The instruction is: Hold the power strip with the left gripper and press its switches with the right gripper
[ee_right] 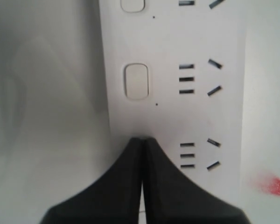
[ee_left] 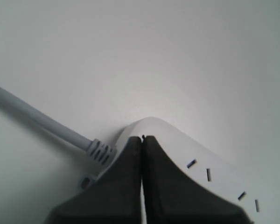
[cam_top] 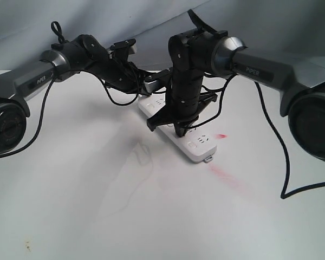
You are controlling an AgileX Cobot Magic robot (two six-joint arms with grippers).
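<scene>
- Here we see the left claw (ee_left: 142,138), pinched closed, resting on the power strip (ee_left: 177,140) by its cord (ee_left: 37,119).
- The right claw (ee_right: 142,139), likewise closed, touches the strip beside a switch (ee_right: 136,81).

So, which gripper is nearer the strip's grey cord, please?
Left. The left gripper sits at the power strip's cord end; the right gripper is farther along, by the switches.
</scene>
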